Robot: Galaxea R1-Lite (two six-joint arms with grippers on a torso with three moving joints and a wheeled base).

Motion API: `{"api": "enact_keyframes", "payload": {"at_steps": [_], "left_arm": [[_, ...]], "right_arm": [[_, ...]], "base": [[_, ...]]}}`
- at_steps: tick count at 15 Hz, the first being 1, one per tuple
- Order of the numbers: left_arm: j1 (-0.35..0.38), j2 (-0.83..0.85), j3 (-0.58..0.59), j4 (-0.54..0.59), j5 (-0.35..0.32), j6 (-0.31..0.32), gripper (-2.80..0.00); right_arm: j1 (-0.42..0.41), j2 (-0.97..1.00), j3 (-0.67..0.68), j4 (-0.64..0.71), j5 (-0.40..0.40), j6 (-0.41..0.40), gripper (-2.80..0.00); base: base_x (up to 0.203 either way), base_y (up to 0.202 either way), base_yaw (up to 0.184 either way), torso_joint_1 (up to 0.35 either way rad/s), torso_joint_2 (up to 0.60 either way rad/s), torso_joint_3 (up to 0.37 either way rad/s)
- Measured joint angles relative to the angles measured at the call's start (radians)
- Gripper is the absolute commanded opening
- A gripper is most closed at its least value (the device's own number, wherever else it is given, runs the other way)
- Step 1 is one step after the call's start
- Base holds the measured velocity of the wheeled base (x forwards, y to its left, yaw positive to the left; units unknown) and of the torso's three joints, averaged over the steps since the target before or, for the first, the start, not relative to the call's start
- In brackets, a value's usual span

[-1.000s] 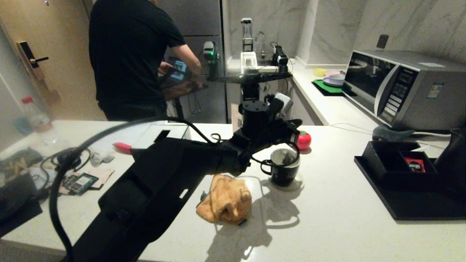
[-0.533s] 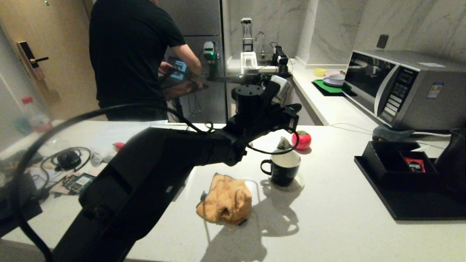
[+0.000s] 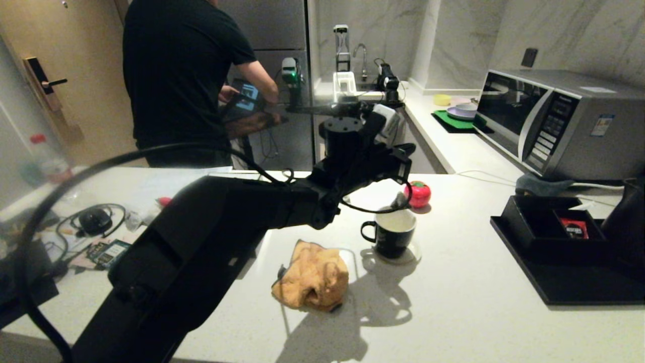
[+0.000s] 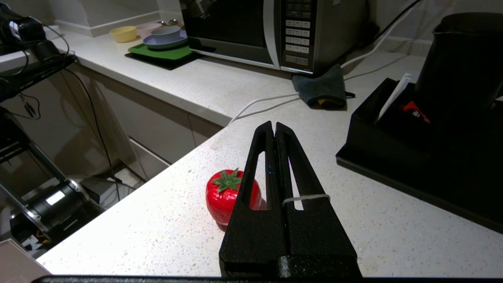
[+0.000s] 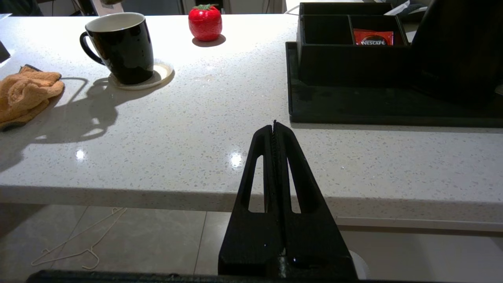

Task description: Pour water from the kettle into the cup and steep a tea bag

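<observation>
Left end effector (image 4: 274, 127): matte black tapered fingers pressed together on a white string, raised above the cup (image 3: 392, 232), higher than a second ago. Right end effector (image 5: 274, 125): closed, empty, above the tabletop (image 5: 220, 118). Cup: glossy black, white inside, upright on a round coaster, handle toward the orange cloth (image 3: 312, 276). Kettle (image 3: 627, 222): matte black, upright, far right on the tray.

You have one cup (image 3: 392, 233), one kettle (image 4: 463, 63), one red tomato (image 3: 420, 194), one orange cloth (image 3: 312, 276), one microwave (image 3: 549, 121).
</observation>
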Motion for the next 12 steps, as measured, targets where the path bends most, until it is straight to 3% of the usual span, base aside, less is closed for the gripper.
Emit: {"api": "enact_keyframes", "payload": {"at_steps": [8,12], "left_arm": [[0.025,0.003,0.0,-0.005,0.0,0.002,-2.8],[0.044,-0.026,-0.001,-0.013,0.0,0.034,-2.8]], "right_arm": [[0.0,0.0,0.0,0.0,0.0,0.001,-2.8],[0.0,0.0,0.0,0.0,0.0,0.0,-2.8]], "base": [[0.0,0.0,0.0,0.0,0.0,0.0],[0.0,0.0,0.0,0.0,0.0,0.0]]}}
